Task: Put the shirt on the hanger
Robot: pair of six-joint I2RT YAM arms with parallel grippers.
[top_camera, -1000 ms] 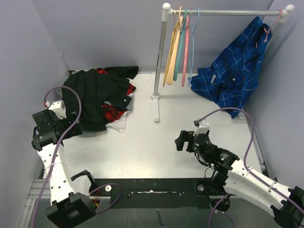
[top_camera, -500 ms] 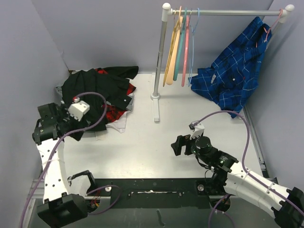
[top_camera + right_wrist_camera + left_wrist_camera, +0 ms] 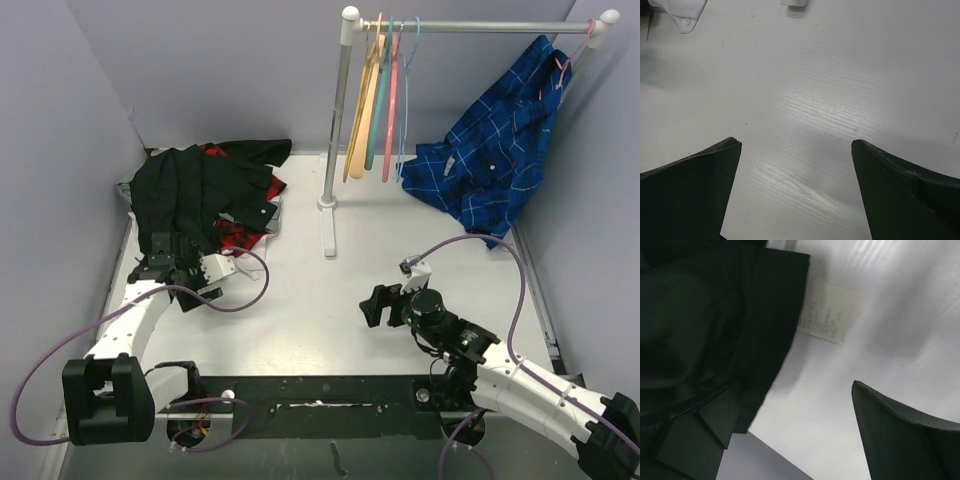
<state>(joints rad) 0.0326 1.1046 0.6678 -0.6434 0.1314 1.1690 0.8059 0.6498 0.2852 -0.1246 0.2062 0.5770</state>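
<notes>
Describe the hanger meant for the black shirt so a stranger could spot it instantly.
Find the grey clothes rail at the back of the table. A bunch of hangers hangs by its left post; the hanger is the last of that bunch on the right, next to the pink hanger. It alone is thin, wire-like and light blue.

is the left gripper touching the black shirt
Cannot tell. In the left wrist view the shirt and one finger of the left gripper blur together, black on black; the top view only shows overlap.

Left gripper (image 3: pixel 168 260) down from mid-air onto the shirt's (image 3: pixel 190 190) near edge.
</notes>
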